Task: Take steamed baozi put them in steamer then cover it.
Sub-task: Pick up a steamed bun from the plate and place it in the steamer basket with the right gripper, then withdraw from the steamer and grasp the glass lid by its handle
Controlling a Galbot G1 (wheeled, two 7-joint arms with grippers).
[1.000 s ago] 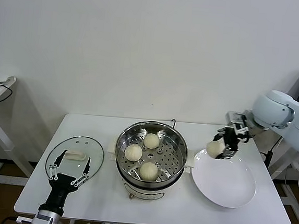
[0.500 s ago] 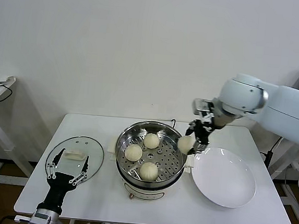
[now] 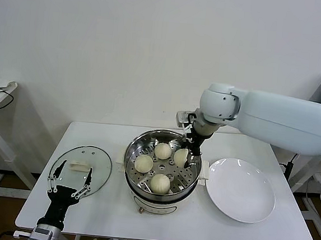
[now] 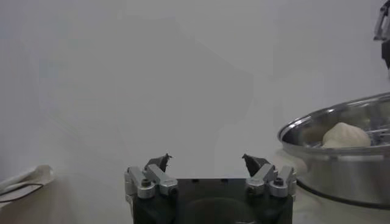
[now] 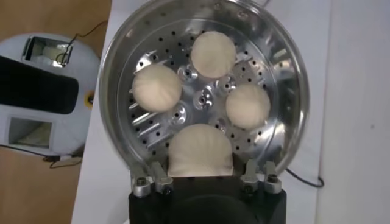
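Fourth bun held over the shiny steel pot.

The right gripper [image 3: 186,156] pinches a smooth, cream baozi [image 5: 200,150] just above the steamer [image 3: 132,157]'s perforated tray, where three round buns [image 3: 163,150] sit. The left gripper [image 3: 69,180] hangs spread wide over the clear glass cover [image 3: 102,158] lying flat on the white table [image 3: 252,229].
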